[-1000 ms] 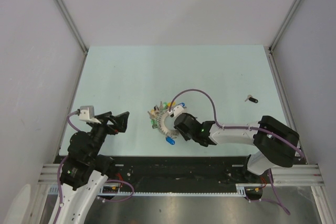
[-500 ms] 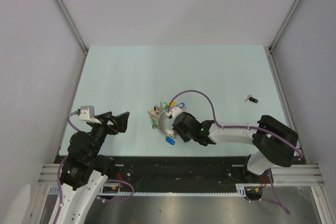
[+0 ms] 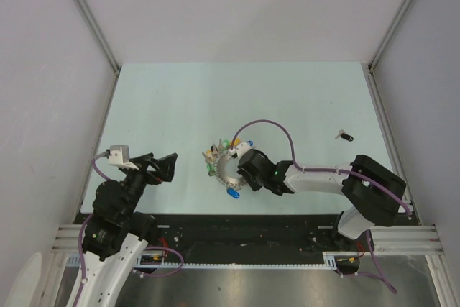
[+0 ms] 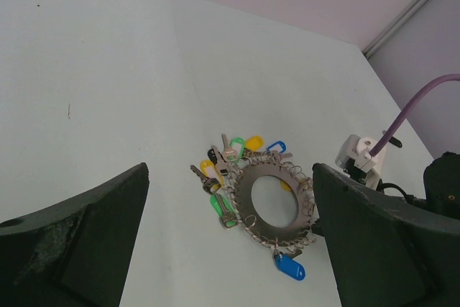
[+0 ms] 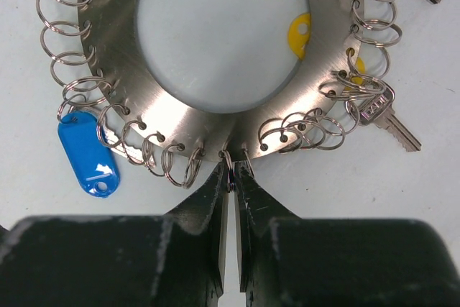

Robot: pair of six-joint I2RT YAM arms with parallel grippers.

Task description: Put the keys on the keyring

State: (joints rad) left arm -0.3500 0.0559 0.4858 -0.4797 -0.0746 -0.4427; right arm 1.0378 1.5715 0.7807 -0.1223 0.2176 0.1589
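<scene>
Your right gripper [image 5: 230, 172] has nudged in on the keyring [image 5: 115, 55] mid-table, and it's now pinched narrow on one small rim loop. Left gripper [image 3: 159, 165] sits wide, idle. The loop's secured, but the black key [image 3: 345, 136] lies loose, well apart.

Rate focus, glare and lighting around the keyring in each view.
Right wrist: keyring sharp, with a soft sheen and no blown glare; right pincer dark, underexposed. Left wrist: keyring small but crisp; left pincer's fingers black, soft-edged. Top external: even light, faint shadows, keyring detail too small to resolve.
</scene>
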